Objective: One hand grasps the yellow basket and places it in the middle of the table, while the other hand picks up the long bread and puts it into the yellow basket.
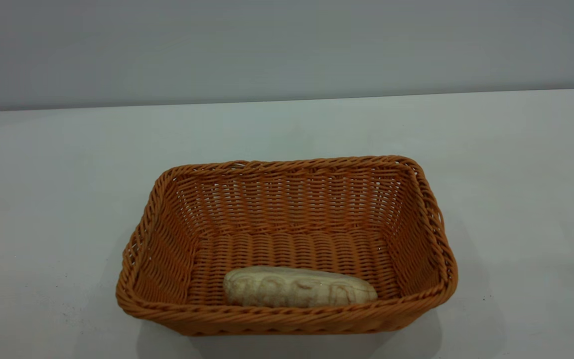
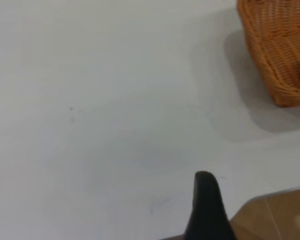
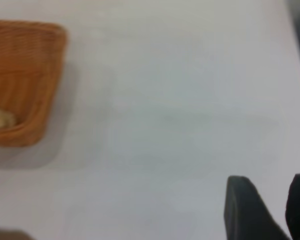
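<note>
The orange-brown basket [image 1: 287,319] stands on the white table [image 1: 43,199] near the middle, toward the front edge. The long bread [image 1: 297,288] lies inside it along the near wall, pale side showing. Neither gripper shows in the exterior view. In the left wrist view my left gripper [image 2: 205,200] hovers over bare table near the table's edge, well away from the basket [image 2: 280,55]. In the right wrist view my right gripper [image 3: 272,182] is open and empty over bare table, far from the basket [image 3: 35,80], where the bread [image 3: 0,119] shows.
A grey wall runs behind the table. The table's edge and a brown wooden floor [image 2: 280,215] show beside the left gripper. White tabletop surrounds the basket on all sides.
</note>
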